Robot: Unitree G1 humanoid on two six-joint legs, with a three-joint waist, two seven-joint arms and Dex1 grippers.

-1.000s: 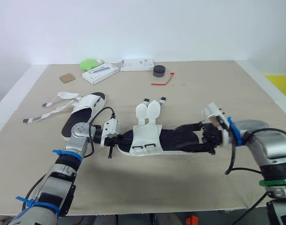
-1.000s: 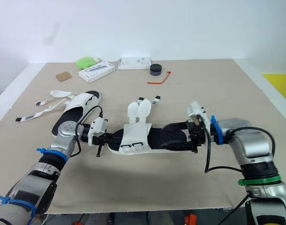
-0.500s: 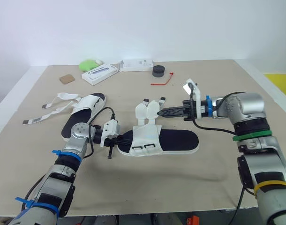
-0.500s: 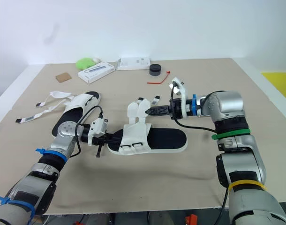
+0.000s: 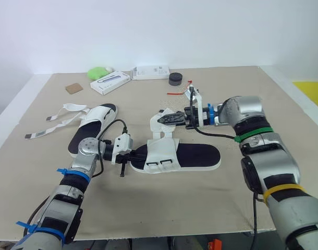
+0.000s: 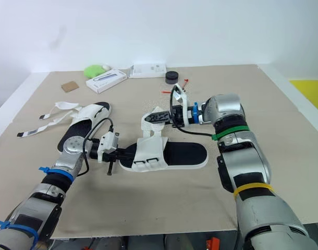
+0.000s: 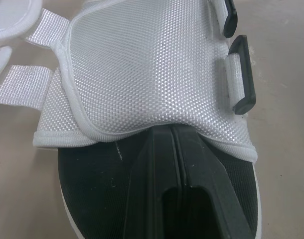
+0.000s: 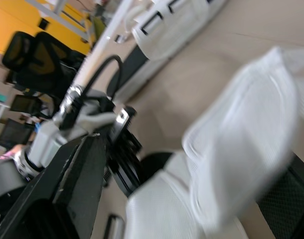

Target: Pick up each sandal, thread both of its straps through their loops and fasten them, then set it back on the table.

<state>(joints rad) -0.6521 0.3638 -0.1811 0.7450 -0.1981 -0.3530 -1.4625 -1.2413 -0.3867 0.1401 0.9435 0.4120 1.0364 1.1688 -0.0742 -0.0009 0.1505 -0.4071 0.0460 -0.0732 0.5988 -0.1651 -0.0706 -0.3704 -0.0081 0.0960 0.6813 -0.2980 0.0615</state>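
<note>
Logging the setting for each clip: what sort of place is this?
Probably a lab or office workspace: a beige-topped table against a bare white wall, small boxes along its far edge, and black office chairs nearby.

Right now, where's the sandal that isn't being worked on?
Head views: the idle sandal lies on the left side of the table, just beyond the left tool, left of the worked sandal, loose straps trailing toward the left edge.

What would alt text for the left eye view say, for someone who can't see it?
Two robot arms work on a white sandal on a beige table: the left gripper rests on one end, the right gripper is at its loose straps. A second sandal, straps undone, lies further left; boxes sit at the far edge.
</note>
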